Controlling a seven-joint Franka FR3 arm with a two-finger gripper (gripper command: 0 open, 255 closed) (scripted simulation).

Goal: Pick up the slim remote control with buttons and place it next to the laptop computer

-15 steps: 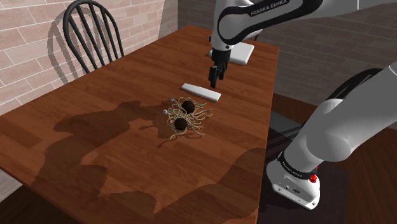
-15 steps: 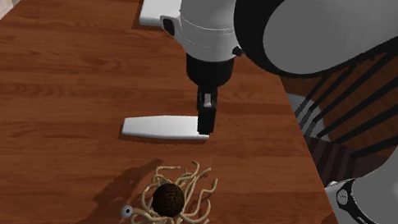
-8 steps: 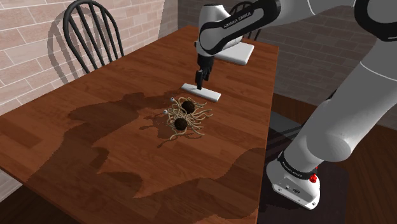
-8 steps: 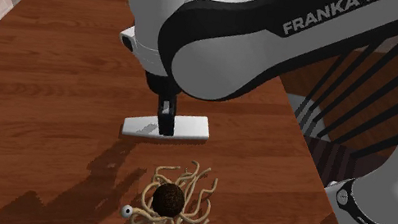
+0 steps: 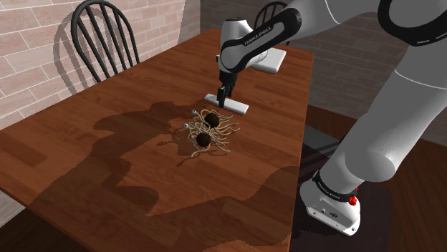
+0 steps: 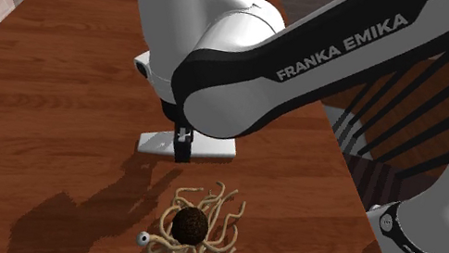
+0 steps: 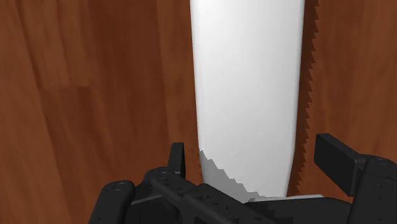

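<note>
While the earlier views had the gripper [image 5: 224,94] hanging above one end of the remote control [image 5: 238,107], it has since travelled along the slab toward its middle and come down to table [image 5: 107,157] level, so that the black fingers now stand one on each side of the remote's narrow width. In the wrist view the gripper [image 7: 254,149] is spread wider than the remote control [image 7: 248,89], with a strip of wood showing at either side; nothing is clasped yet, and the remote lies flat on the table just beside the tangle of noodle-like strands [image 5: 206,132] with two dark balls. This suggests that the approach is complete and the closing of the fingers is the step in hand, with the lift and the carry to the laptop [image 5: 273,64], a flat white slab at the far end of the table, yet to come. The only legible writing is "FRANKA EMIKA" in white capitals on the dark band of the arm [image 6: 252,60], readable in both exterior views. The remote is drawn plain white, with no buttons, label or brand to be read.
</note>
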